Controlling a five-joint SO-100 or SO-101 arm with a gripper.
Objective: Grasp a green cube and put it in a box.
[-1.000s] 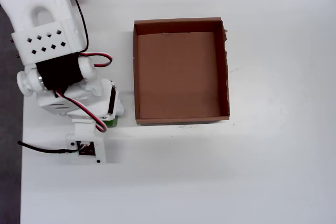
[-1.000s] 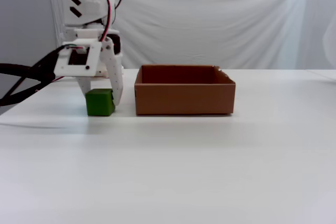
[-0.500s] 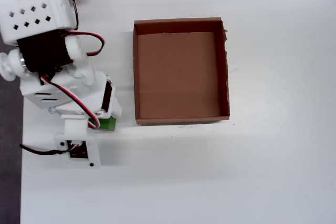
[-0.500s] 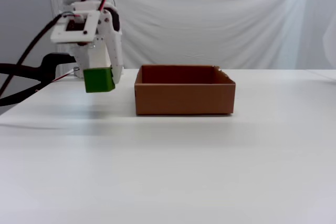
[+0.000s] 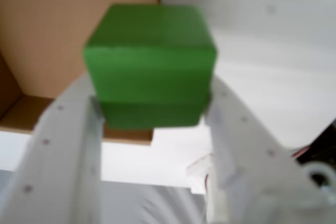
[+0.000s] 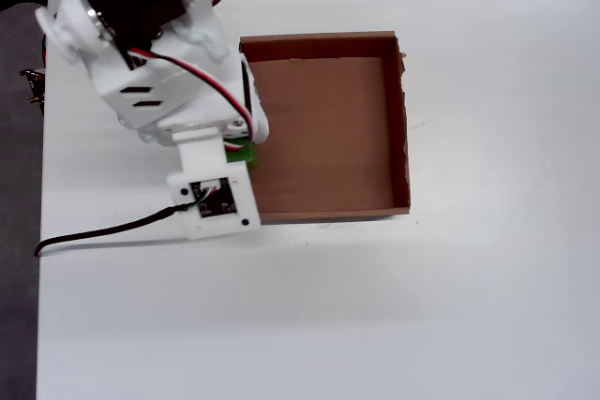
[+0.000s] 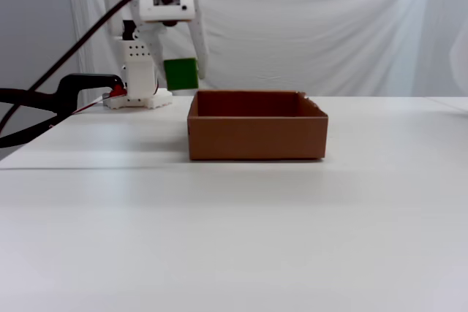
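Wrist view: gripper (image 5: 152,106) clamped on the green cube (image 5: 150,66), one white finger on each side, cube centre frame. Equal faces, no long axis; top face level, edges square to the fingers. Fixed view: cube (image 7: 180,74) held in the air, upper left, above the box's (image 7: 256,137) left wall. Overhead view: a sliver of cube (image 6: 244,153) shows at the box's (image 6: 403,138) left wall, under the arm. White table (image 7: 234,239).

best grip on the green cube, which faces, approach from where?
Opposite flat side faces of the small matte green cube, approached from above, as the white two-finger gripper holds it now: parallel faces seat squarely between the fingers, leaving its underside free above the brown cardboard box.
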